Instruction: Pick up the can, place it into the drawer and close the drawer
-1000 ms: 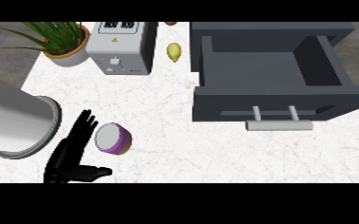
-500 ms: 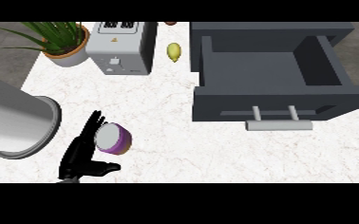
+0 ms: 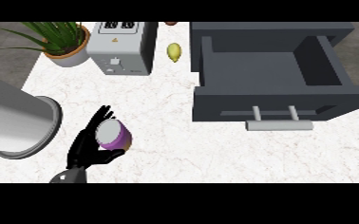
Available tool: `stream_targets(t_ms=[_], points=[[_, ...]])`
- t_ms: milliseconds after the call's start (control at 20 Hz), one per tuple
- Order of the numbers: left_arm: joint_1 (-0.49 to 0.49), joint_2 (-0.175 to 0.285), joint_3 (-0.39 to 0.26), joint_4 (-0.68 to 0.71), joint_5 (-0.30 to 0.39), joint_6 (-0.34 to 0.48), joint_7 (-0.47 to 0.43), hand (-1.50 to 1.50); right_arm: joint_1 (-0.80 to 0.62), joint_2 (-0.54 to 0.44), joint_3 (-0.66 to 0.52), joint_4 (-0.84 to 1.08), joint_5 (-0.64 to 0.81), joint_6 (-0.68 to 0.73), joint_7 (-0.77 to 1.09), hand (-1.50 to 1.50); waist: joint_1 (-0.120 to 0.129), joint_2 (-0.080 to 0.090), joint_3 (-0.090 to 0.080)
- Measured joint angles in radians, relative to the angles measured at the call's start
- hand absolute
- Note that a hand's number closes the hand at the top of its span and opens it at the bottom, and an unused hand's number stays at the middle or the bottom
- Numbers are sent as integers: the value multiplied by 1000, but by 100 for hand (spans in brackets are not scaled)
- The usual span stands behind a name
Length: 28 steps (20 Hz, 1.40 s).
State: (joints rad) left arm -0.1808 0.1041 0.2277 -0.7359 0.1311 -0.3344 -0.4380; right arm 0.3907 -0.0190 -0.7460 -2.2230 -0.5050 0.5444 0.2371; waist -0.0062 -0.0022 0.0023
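Observation:
The can, purple with a silver top, stands on the marble counter at the lower left. My left hand comes in from the lower edge and cups it. Its fingers lie fairly straight along the can's left side, and the thumb reaches under the near side. The hand is open, not curled round the can. The dark grey drawer stands pulled out at the right, its inside bare, with a pale handle on its front. My right hand shows nowhere.
A large grey pot stands just left of the hand. At the back are a potted plant, a silver toaster and a small yellow fruit. Bare counter lies between the can and the drawer.
My left hand has moved right and forward until its fingers and thumb bracket the can. The can and the drawer have stayed where they were.

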Motion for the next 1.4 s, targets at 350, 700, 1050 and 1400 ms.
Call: stream_targets(t_ms=[350,700,1050,1400], points=[[-30,-27,-28,-10,39,-69,64,150,58,5,-18,3,-43,38,-30,-150,-1,0,-2],[5,-67,-74,-178,81,-109,115,150,25,-8,-23,-9,-66,4,25,-150,4,0,-2],[-75,-93,-28,-223,151,102,122,150,56,8,3,-34,-56,-12,8,-150,0,1,-2],[-82,-96,-102,-412,198,259,221,150,84,14,7,-66,-74,-27,11,-150,2,-1,-2]])
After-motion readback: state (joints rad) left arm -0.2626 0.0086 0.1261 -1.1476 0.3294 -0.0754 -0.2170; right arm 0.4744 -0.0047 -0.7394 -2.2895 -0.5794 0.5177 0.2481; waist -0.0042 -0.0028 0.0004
